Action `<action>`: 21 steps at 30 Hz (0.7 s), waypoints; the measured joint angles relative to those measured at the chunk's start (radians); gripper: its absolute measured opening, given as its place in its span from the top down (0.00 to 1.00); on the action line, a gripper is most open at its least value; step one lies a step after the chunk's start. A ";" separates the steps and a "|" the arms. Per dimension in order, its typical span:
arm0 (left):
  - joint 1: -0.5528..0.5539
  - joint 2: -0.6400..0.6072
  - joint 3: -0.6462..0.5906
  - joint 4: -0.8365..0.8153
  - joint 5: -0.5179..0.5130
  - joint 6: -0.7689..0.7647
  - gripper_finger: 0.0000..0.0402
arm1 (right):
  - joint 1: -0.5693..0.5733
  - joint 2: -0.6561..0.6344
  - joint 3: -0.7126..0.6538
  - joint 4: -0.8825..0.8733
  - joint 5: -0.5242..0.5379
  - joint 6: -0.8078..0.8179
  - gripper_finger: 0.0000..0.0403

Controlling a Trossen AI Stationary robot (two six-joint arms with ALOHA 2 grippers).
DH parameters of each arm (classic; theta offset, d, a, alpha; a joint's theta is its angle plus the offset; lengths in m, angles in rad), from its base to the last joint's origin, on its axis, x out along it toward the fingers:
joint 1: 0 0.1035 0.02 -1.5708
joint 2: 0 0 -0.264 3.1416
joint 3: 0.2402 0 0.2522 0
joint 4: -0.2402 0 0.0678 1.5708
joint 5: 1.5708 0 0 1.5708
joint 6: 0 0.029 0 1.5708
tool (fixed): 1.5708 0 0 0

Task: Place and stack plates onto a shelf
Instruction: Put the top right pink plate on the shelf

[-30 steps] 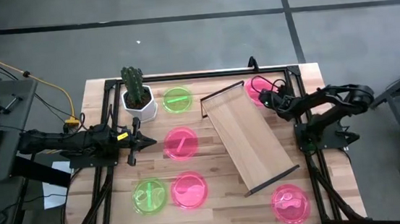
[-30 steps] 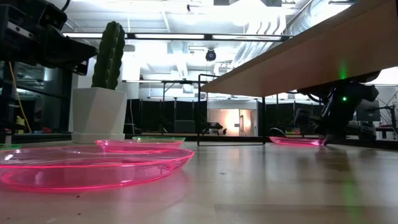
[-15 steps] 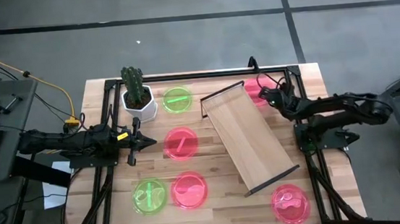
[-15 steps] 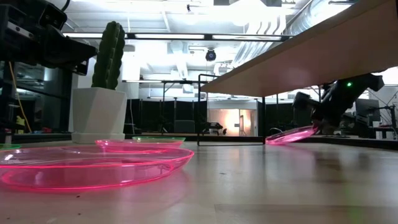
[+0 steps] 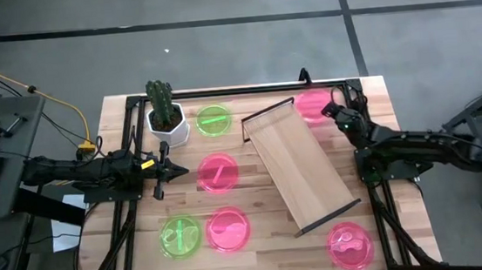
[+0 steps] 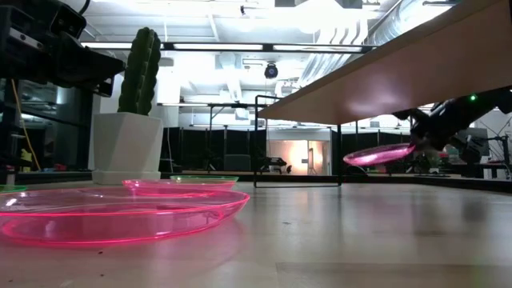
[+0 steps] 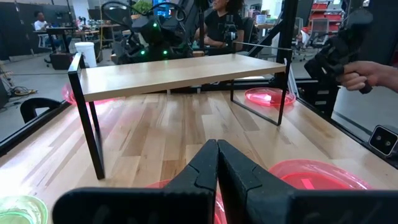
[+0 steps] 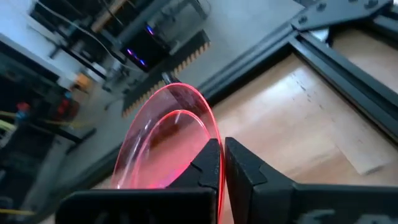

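Observation:
The shelf is a light-wood plank on black end rails, lying slantwise right of the table's middle. My right gripper is at the far right corner, shut on a pink plate that floats above the table in the low view. Two green plates and three pink plates lie flat on the table. My left gripper waits shut near the left side, touching nothing. My right gripper pinches the pink plate's rim between its two fingers, on the side of the plate toward the table's right. The fingers come roughly level from the right. The plate is lifted clear of the table and slightly tilted, its free side lower.
A cactus in a white pot stands at the far left, next to the far green plate. A black frame rail runs along the table's far edge, with more rails along the sides. People show in the room beyond the table.
My right gripper has risen with the pink plate. A second ago the plate lay flat on the table; then its gripped side tipped up; now the whole plate hangs clear above the table. The right arm has lifted the gripper almost straight up.

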 joint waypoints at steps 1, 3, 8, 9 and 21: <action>0.000 0.000 0.000 0.000 0.000 0.000 1.00 | 0.000 -0.016 0.000 0.000 0.007 -0.001 1.00; 0.000 0.000 0.000 0.000 0.000 0.000 1.00 | 0.000 -0.044 0.000 0.000 0.025 -0.001 1.00; 0.000 0.000 0.000 0.000 0.000 0.000 1.00 | 0.000 -0.094 0.000 0.039 0.068 -0.020 1.00; 0.000 0.000 0.000 0.000 0.000 0.000 1.00 | 0.000 -0.101 0.000 0.059 0.075 -0.030 1.00; 0.000 0.000 0.000 0.000 0.000 0.000 1.00 | 0.000 -0.136 0.000 0.401 0.075 -0.213 1.00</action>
